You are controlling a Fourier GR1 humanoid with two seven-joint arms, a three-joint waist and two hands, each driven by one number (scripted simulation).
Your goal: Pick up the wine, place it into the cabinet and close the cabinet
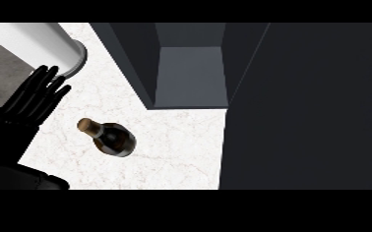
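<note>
The wine bottle [110,138] is dark with a tan cork and stands on the white marble counter [174,147], seen from above. My left hand [35,97] shows at the left edge, open with its fingers straight and pointing up, about a hand's width left of the bottle and not touching it. The dark grey cabinet [190,73] stands behind the bottle with its inside open to view and nothing on its floor. My right hand is out of the picture.
A broad dark panel [298,108], seemingly the cabinet's open door, fills the right side. A pale cylinder [52,45] lies at the top left corner. A black shape [29,178] sits at the lower left edge.
</note>
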